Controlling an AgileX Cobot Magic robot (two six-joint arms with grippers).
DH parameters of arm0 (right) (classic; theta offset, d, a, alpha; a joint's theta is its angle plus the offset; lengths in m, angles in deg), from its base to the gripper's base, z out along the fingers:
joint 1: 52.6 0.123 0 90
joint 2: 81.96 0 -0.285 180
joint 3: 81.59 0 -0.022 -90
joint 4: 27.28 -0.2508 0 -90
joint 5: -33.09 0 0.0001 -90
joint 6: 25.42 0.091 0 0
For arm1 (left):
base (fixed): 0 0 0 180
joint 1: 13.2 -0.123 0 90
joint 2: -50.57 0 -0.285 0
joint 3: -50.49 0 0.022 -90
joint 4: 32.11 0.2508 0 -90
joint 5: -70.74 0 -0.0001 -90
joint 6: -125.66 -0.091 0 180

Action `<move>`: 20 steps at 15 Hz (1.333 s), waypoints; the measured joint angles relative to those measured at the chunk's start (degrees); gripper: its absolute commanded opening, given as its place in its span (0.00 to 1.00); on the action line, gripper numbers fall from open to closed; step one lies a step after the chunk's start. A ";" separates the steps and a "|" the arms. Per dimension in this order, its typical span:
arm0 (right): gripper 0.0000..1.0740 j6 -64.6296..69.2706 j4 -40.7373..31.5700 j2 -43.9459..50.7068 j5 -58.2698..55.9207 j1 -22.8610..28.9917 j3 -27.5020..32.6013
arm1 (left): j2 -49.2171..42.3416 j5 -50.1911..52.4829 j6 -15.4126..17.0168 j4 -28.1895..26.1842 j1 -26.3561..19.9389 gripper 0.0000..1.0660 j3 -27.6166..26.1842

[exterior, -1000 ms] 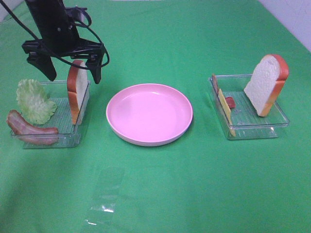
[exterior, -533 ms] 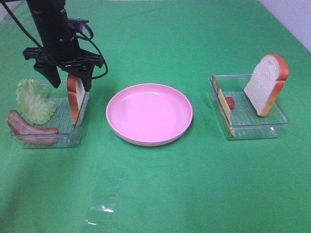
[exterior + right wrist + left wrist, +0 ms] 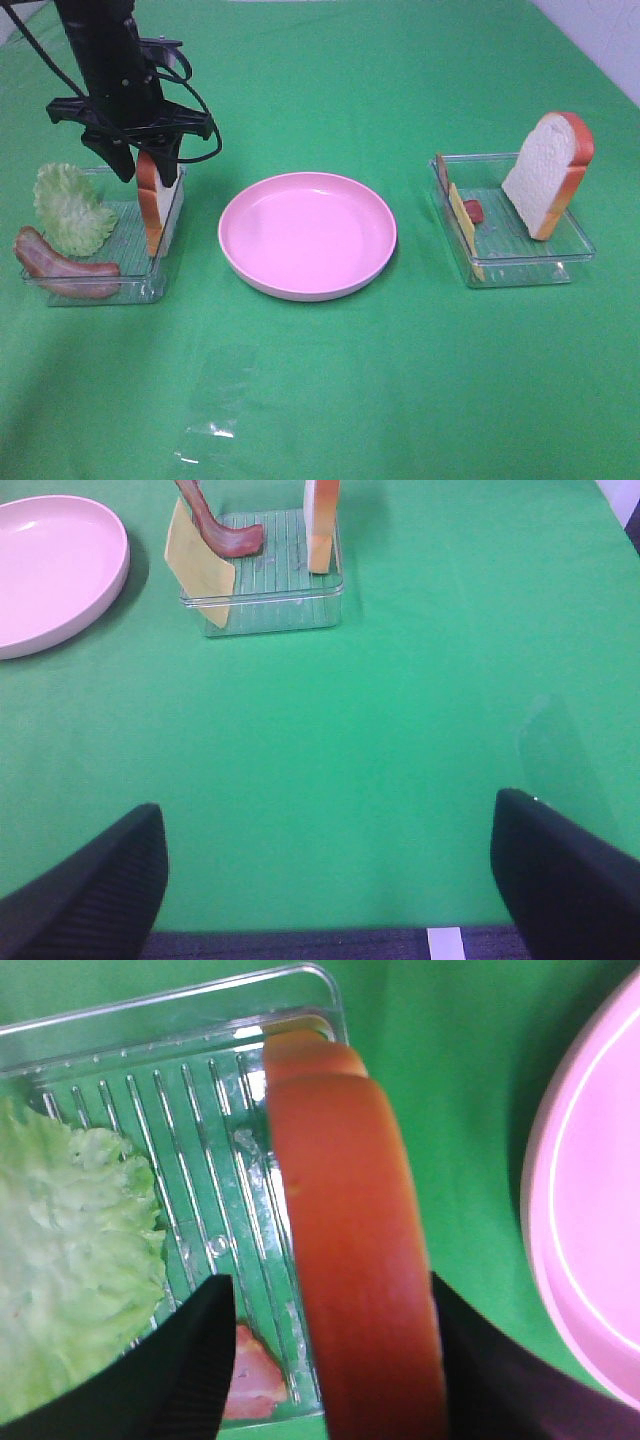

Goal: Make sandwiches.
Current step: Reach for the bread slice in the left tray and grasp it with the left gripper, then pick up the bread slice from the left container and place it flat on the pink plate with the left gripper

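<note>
Bread slice (image 3: pixel 158 205) standing on edge along the plate-side wall of the left tray (image 3: pixel 95 290), orange-brown crust uppermost. The left gripper (image 3: pixel 146 172) comes down over it from above, jaws part-way apart and straddling the crust. In the left wrist view one finger (image 3: pixel 480 1370) lies against the crust, while the other (image 3: pixel 205 1360) stands just short of it, with tray floor showing in the gap.

In the same tray, beside the slice, lie the lettuce (image 3: pixel 70 208) and, toward the near edge, the bacon (image 3: pixel 60 265). The plate (image 3: pixel 300 290) sits just beside this tray at mid-table, apart from it.

Beyond the plate, the right tray (image 3: pixel 520 270) holds the second slice (image 3: pixel 548 172), leaning upright at the far side from the plate. The cheese (image 3: pixel 463 228) stands on edge against the plate-side wall, with a second bacon strip (image 3: pixel 215 525) next to it.

The right gripper (image 3: pixel 330 880), seen only in the right wrist view, is spread wide over bare cloth (image 3: pixel 400 400), well apart from the right tray, with nothing between its jaws.
</note>
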 measured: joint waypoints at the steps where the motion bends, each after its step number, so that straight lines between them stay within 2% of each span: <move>1: 0.78 0.00 0.00 0.00 0.00 0.00 0.00 | 0.00 0.00 0.00 0.00 0.00 0.42 0.00; 2: 0.78 0.00 0.00 0.00 0.00 0.00 0.00 | 0.00 0.00 0.00 0.00 0.00 0.40 0.00; 3: 0.78 0.00 0.00 0.00 0.00 0.00 0.00 | 0.00 0.00 0.00 0.00 0.00 0.33 0.00; 6: 0.78 0.00 0.00 0.00 0.00 0.00 0.00 | 0.00 0.00 0.00 0.00 0.00 0.00 0.00; 9: 0.78 0.00 0.00 0.00 0.00 0.00 0.00 | 0.00 0.00 0.06 0.00 0.00 0.00 0.00; 15: 0.78 0.00 0.00 0.00 0.00 0.00 0.00 | -1.66 -0.17 2.46 0.00 0.00 0.00 0.00; 20: 0.78 0.00 0.00 0.00 0.00 0.00 0.00 | -13.01 -0.57 5.10 -2.06 0.00 0.00 0.00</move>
